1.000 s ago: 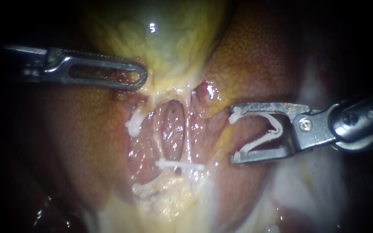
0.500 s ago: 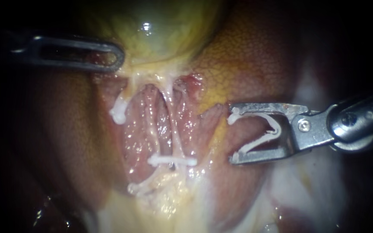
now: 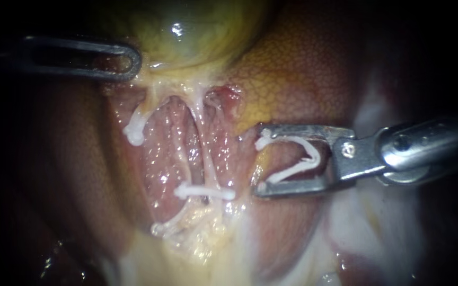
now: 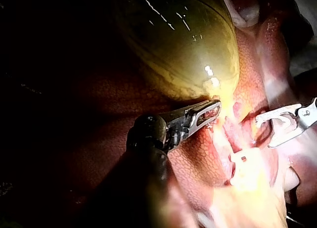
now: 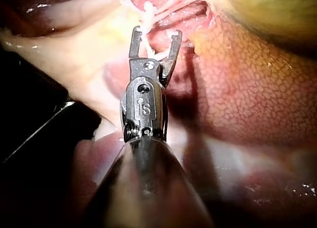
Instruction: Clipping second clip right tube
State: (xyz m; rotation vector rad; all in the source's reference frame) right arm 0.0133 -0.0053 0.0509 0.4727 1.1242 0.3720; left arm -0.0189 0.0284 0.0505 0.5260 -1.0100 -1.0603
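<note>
The liver [image 3: 303, 79] carries everything. The gallbladder [image 3: 197, 32] lies on it, and the jaws of the left instrument [image 3: 132, 58] are closed on its neck, so the tubes look stretched. The right instrument [image 3: 260, 164] has its jaws spread wide and holds an open white clip [image 3: 292, 170]. It is just beside the right tube [image 3: 203, 153] in the middle of the liver's red hollow, not around it. I judge this tube thin, soft, wet and easily torn. I would enclose its bare part above the placed clip [image 3: 205, 191].
</note>
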